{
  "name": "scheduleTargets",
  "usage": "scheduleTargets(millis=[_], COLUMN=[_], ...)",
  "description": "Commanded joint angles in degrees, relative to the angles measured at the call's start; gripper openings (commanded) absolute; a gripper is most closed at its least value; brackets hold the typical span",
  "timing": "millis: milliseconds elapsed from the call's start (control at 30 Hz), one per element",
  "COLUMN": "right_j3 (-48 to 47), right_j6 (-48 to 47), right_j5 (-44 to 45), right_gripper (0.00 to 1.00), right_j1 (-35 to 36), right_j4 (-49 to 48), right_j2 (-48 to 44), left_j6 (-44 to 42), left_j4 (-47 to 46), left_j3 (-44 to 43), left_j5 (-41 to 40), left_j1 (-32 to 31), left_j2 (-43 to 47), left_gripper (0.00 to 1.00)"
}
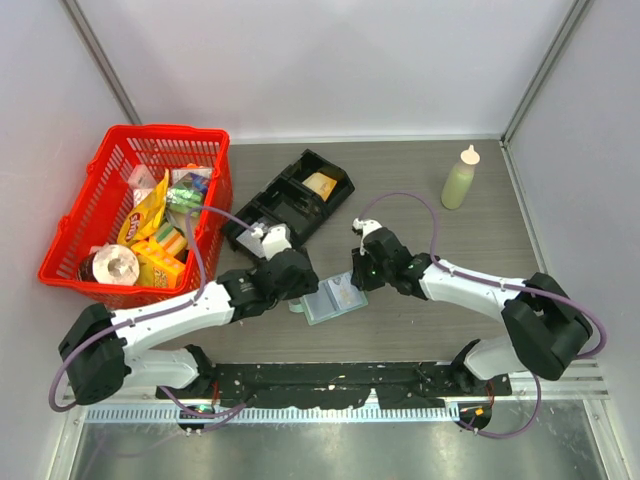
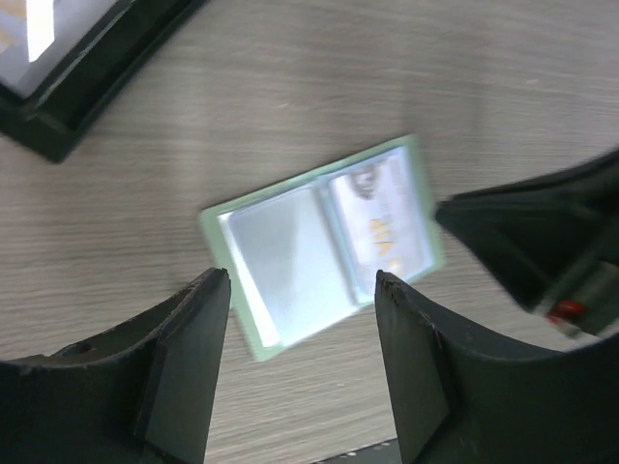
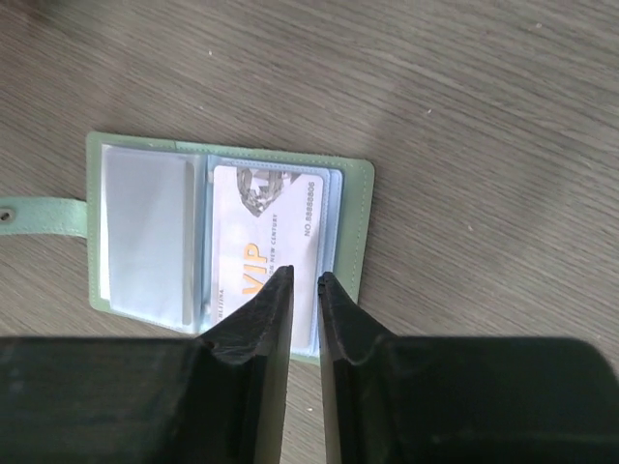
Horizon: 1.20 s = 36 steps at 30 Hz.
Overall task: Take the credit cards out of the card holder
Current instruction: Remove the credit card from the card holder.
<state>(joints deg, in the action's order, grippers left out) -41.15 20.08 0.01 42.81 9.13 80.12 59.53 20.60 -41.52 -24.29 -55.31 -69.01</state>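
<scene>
The card holder point(image 1: 333, 300) lies open and flat on the table, pale green with clear sleeves point(image 3: 145, 237). A pale card point(image 3: 276, 227) printed "VIP" sits in its right sleeve; the left sleeve looks blank. My right gripper point(image 3: 307, 275) hovers over that card's lower half, jaws only a narrow slit apart, nothing between them. My left gripper point(image 2: 303, 277) is open over the holder's point(image 2: 290, 256) near-left corner, gripping nothing. The card point(image 2: 387, 227) and the right arm's dark fingers point(image 2: 522, 242) also show in the left wrist view. From above, both grippers point(image 1: 303, 292) point(image 1: 358, 275) flank the holder.
A black multi-compartment tray point(image 1: 290, 195) lies just behind the left gripper, its corner point(image 2: 92, 92) close by. A red basket point(image 1: 118, 150) of groceries stands at the left. A pale green squeeze bottle point(image 1: 460, 178) stands at the back right. The holder's strap point(image 3: 39, 215) sticks out sideways.
</scene>
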Motion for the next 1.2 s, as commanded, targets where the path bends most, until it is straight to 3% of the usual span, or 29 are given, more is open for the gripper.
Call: scheduleTargets(millis=[0, 100, 400, 700, 1167], right_j3=[1.3, 2.3, 6.6, 10.6, 11.3], right_j6=[2.6, 4.0, 7.9, 9.5, 10.9], right_j5=[-6.2, -7.7, -7.3, -9.3, -11.3], right_gripper=[0.19, 0.15, 0.15, 0.15, 0.15], right_j1=[-2.8, -3.7, -4.1, -4.0, -4.0], right_j4=[-7.4, -8.6, -8.0, -8.7, -8.8], right_j2=[0.2, 1.4, 1.2, -0.6, -5.7], left_j6=[-1.3, 0.7, 7.5, 11.8, 12.1], left_j4=[-1.5, -5.9, -19.9, -23.6, -23.7], left_j3=[-6.4, -7.8, -4.3, -1.1, 1.7], left_j5=[1.6, 3.9, 5.9, 7.1, 6.1], left_j1=[-2.1, -2.8, -2.8, -2.4, -2.3], left_j2=[-2.2, -6.0, -15.9, -21.2, -18.9], left_gripper=[0.65, 0.63, 0.50, 0.43, 0.43])
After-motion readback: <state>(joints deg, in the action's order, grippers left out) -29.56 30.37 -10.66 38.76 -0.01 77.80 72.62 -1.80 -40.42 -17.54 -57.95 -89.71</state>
